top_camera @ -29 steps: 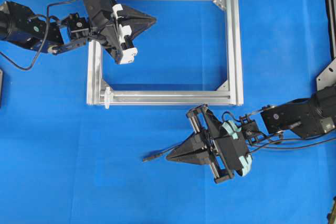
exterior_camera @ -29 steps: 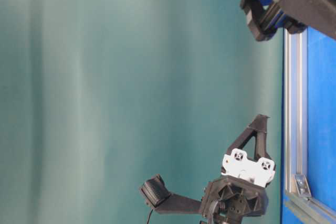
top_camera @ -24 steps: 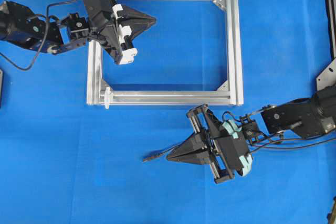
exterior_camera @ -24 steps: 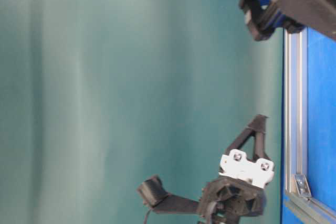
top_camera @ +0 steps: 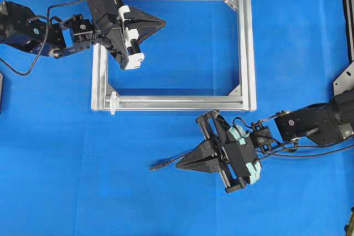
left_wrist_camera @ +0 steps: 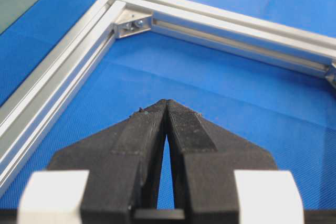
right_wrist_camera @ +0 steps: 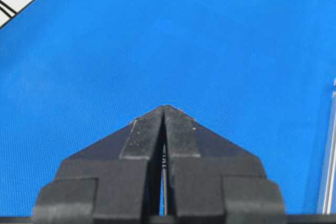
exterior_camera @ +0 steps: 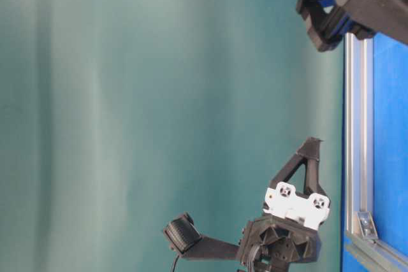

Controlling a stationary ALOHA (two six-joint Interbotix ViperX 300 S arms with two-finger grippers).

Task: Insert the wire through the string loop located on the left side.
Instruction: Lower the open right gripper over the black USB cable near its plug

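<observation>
Just beyond the pressed-together tips of the right gripper (top_camera: 178,165), the wire (top_camera: 166,163) trails leftward, possibly pinched.

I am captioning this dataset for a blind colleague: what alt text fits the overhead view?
On a blue cloth, the right gripper, shut, rests below a rectangular silver aluminium frame, with a thin black wire extending past its tip. The left gripper, shut, hovers inside the frame's upper left corner; a tiny white string loop stands at the lower left.

A blue cloth (top_camera: 287,37) covers the table across the whole overhead frame under even light, while a plain teal backdrop (exterior_camera: 127,106) fills the left of the table-level frame.
</observation>
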